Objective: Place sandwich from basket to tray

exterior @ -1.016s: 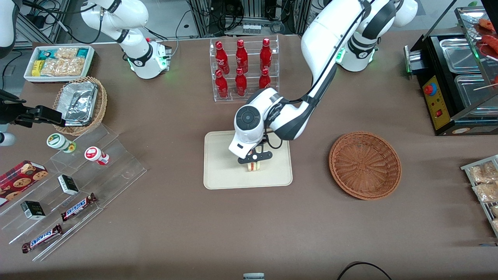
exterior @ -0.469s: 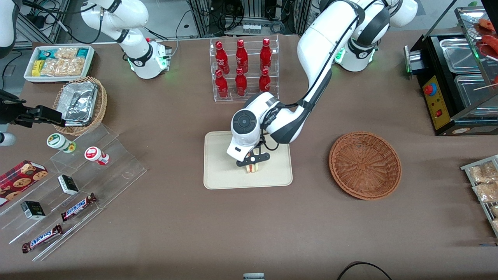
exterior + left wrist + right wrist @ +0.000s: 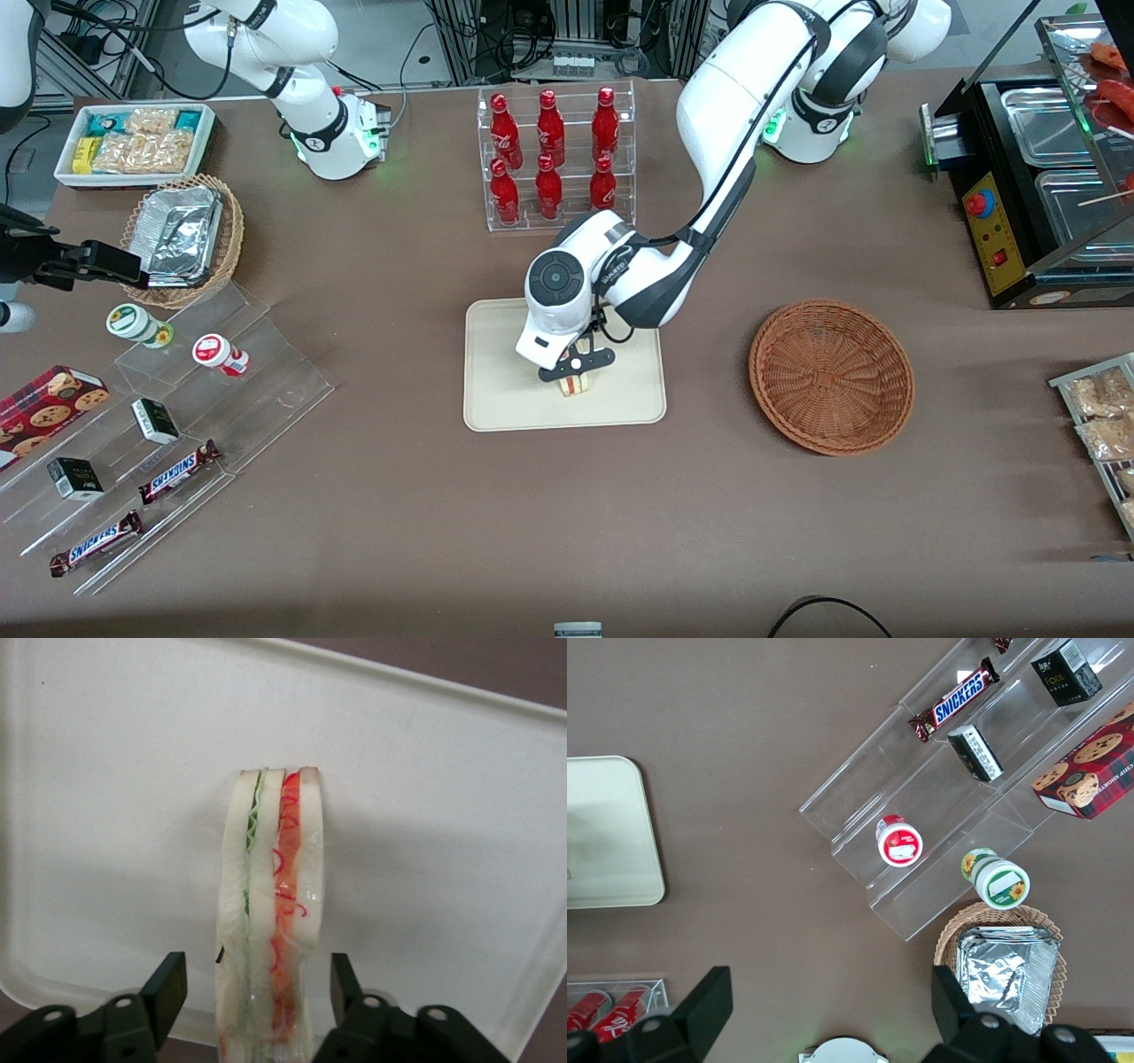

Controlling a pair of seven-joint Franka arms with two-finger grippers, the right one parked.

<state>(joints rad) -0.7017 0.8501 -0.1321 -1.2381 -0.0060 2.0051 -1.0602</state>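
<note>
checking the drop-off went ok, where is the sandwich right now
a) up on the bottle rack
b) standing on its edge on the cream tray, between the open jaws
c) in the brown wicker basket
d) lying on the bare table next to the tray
b: the sandwich stands on edge on the tray, with the gripper over it, jaws apart and a gap either side; the basket holds nothing.

Tool (image 3: 252,992) low, fingers (image 3: 166,988) apart
</note>
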